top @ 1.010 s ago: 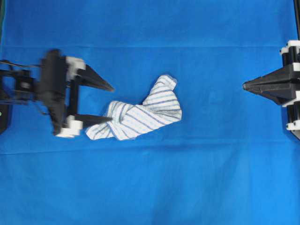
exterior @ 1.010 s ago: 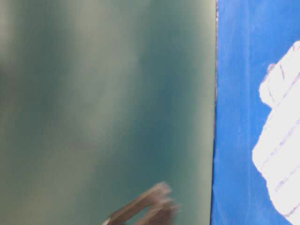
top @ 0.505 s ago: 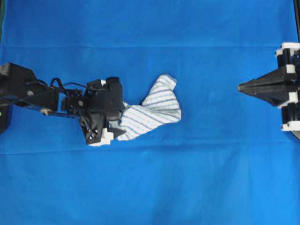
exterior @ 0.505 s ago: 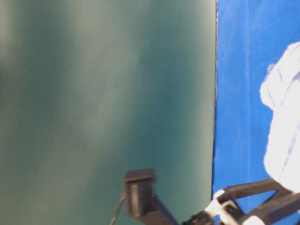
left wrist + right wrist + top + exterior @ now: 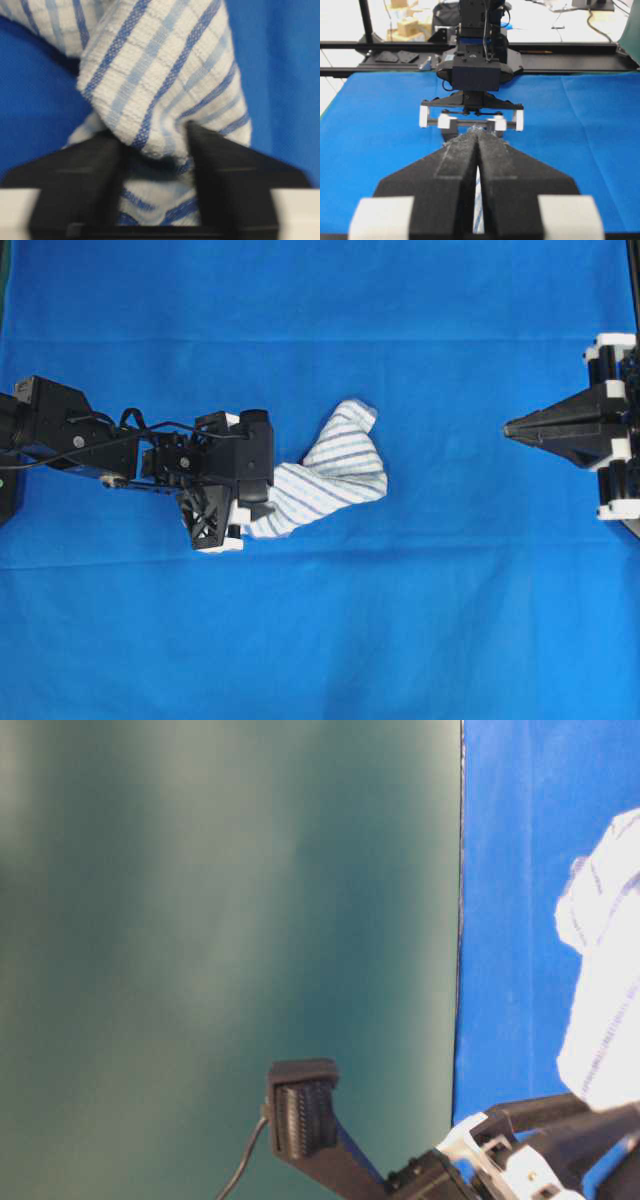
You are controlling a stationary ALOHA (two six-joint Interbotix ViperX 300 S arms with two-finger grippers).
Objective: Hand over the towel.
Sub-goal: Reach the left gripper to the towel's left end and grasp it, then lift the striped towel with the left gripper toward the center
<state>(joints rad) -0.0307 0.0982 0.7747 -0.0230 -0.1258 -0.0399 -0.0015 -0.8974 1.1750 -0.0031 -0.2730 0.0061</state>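
The towel (image 5: pixel 325 480) lies crumpled on the blue-covered surface (image 5: pixel 320 640), its near end bunched between the 2 fingers (image 5: pixel 220 165) of the left tool (image 5: pixel 250 508), which pinch a fold of it. The rest trails beyond that tool's tips. The right tool (image 5: pixel 510 428) hangs well apart, clenched on nothing, tips toward the towel.

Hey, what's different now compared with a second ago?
The left gripper moved rightward in the overhead view onto the towel and closed from wide open onto its left end, pinching a fold. The towel's right part lies as before on the blue sheet. The right gripper stayed shut, barely shifted.
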